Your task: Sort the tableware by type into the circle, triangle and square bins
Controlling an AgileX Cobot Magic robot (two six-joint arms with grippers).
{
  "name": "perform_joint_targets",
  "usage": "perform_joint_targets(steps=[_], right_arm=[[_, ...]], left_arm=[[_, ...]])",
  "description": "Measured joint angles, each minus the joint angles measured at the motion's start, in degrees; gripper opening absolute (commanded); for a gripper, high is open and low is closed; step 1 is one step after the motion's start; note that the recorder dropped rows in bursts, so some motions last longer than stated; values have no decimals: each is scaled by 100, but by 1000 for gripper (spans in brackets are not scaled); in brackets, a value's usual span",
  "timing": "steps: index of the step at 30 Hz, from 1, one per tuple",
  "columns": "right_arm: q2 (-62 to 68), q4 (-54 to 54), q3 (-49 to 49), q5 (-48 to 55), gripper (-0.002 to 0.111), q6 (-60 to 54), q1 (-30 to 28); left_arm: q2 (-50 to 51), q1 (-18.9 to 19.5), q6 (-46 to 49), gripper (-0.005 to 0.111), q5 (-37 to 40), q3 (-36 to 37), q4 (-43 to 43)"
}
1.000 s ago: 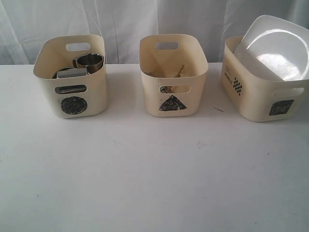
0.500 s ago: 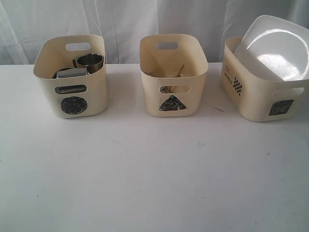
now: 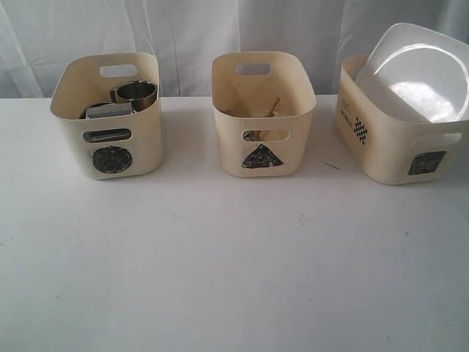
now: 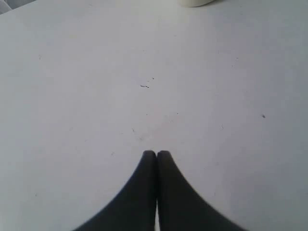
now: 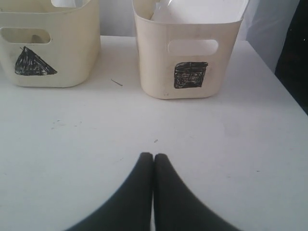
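Left end effector (image 4: pixel 156 154): jaws pressed together, tips touching, holding nothing. It hangs over bare white surface (image 3: pixel 234 264); only the cream edge of one bin (image 4: pixel 195 2) shows well ahead of its tips, can't tell which bin. Circle bin (image 3: pixel 110 158): cream tub with a black scribbled circle on the front wall, far left of the row, well ahead of both end effectors. A steel mug (image 3: pixel 137 94) sits upright inside with its rim near the tub's top edge. A second steel piece (image 3: pixel 108 110) is packed just beside it, type unclear, and more steel shows through the handle slot. Triangle bin (image 3: pixel 262 158): middle tub. A wooden chopstick (image 3: pixel 275 106) leans inside with its tip below the rim, and something metallic shows through the front slot, can't tell which piece. A small dark sliver (image 3: pixel 331 166) lies on the surface between this bin and the next one, touching neither. Square bin (image 3: pixel 396 158): rightmost tub. A large white square plate (image 3: pixel 421 73) stands tilted in it, upper half well above the rim, leaning toward the back. Right end effector (image 5: pixel 153 156): also fully closed and empty, low over the surface. The square bin is straight ahead of its tips with clear surface between. The triangle bin is also ahead, off toward the left-arm side. White curtain (image 3: pixel 190 29) hangs behind the row.
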Motion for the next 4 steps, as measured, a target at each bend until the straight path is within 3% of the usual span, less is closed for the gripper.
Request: perform_joint_targets(steps=[4], right_arm=[[0,0,0,0,0,0,0]], left_arm=[[0,0,0,0,0,0,0]])
